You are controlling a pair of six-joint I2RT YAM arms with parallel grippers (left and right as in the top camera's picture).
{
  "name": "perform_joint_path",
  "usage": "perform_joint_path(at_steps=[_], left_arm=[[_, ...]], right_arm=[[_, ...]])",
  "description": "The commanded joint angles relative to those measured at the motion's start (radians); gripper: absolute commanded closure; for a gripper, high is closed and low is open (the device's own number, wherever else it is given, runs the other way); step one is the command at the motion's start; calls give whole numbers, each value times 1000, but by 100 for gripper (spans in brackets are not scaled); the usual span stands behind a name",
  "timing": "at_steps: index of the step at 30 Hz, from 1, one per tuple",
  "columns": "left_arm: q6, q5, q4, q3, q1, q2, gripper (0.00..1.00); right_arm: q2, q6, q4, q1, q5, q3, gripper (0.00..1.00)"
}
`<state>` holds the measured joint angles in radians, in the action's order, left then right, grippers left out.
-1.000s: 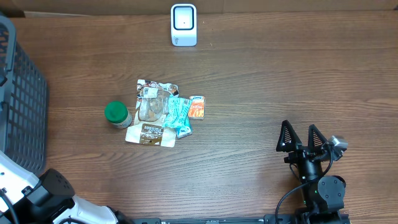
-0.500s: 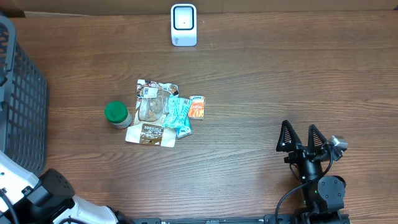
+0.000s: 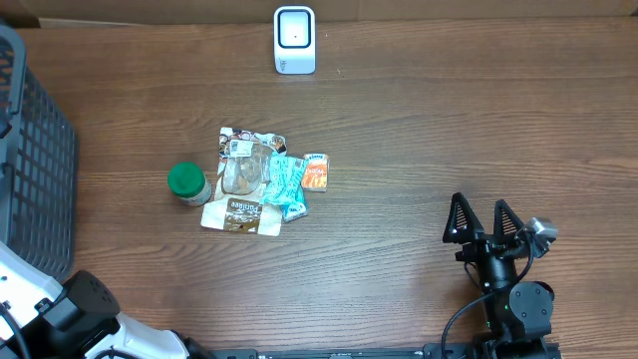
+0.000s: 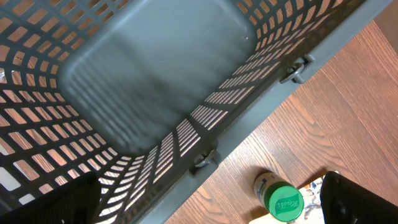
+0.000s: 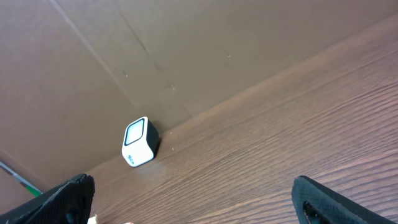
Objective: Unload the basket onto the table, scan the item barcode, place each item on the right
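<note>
Basket (image 3: 30,150): dark grey lattice, at the left edge of the counter (image 3: 399,130); the left wrist view looks down into it.
Left tool (image 4: 209,183): fingers spread wide, nothing between them; it hangs above the basket's near wall, with the jar just outside that wall.
Jar (image 3: 186,183): green lid, standing on the wood, just left of the packets and well apart from both tools.
Pile of packets (image 3: 254,184): left of centre on the counter; a clear pouch on top, a brown-labelled packet (image 3: 242,214) at the front.
Teal packet (image 3: 287,184): right side of the pile, overlapping it.
Orange packet (image 3: 316,173): touching the teal one, rightmost in the group.
Scanner (image 3: 294,40): white body with a dark face, upright at the counter's far edge, beyond the pile.
Right tool (image 3: 480,204): fingers fully parted and empty, low at the near right of the counter; the pile lies well apart to its left, and the scanner is far off ahead and to its left.
</note>
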<state>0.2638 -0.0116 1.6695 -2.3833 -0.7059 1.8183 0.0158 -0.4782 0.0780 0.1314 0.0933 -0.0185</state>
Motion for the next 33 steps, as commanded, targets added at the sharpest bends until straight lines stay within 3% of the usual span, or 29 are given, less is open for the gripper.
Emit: perform_joint_path(at_steps=[1, 33], left_arm=[[21, 2, 1, -12, -1, -6, 0], [21, 2, 0, -12, -1, -6, 0]], right_arm=[[-6, 3, -5, -2, 2, 10, 0], [-6, 3, -5, -2, 2, 10, 0]])
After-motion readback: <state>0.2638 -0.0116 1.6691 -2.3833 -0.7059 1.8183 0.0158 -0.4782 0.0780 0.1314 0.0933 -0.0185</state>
